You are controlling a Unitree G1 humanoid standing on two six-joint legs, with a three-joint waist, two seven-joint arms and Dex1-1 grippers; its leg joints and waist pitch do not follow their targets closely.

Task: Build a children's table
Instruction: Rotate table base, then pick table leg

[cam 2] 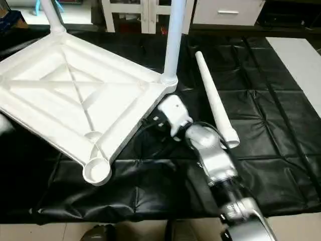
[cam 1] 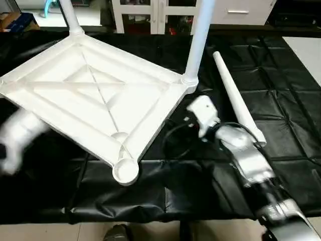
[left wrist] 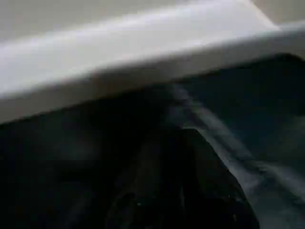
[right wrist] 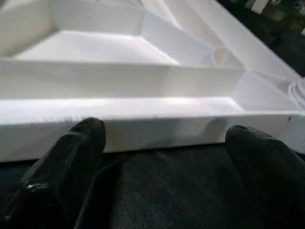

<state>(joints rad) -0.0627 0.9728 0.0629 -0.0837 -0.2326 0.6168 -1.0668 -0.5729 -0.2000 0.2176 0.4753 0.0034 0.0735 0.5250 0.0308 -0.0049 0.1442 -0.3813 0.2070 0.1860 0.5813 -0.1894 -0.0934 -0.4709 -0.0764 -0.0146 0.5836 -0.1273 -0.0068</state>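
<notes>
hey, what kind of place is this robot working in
Likely an indoor lab or workshop: a work table draped in black cloth holds the upturned tabletop, with white cabinets behind and pale floor alongside.

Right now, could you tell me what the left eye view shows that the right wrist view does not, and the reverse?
Left eye view alone: two upright legs seated in corner sockets, a loose leg lying on the black cloth, an empty near corner socket, and the right forearm.

Right wrist view alone: the right gripper with its black fingers spread wide, pointing at the tabletop's side wall.

Both: the upturned white tabletop and the cloth.
</notes>
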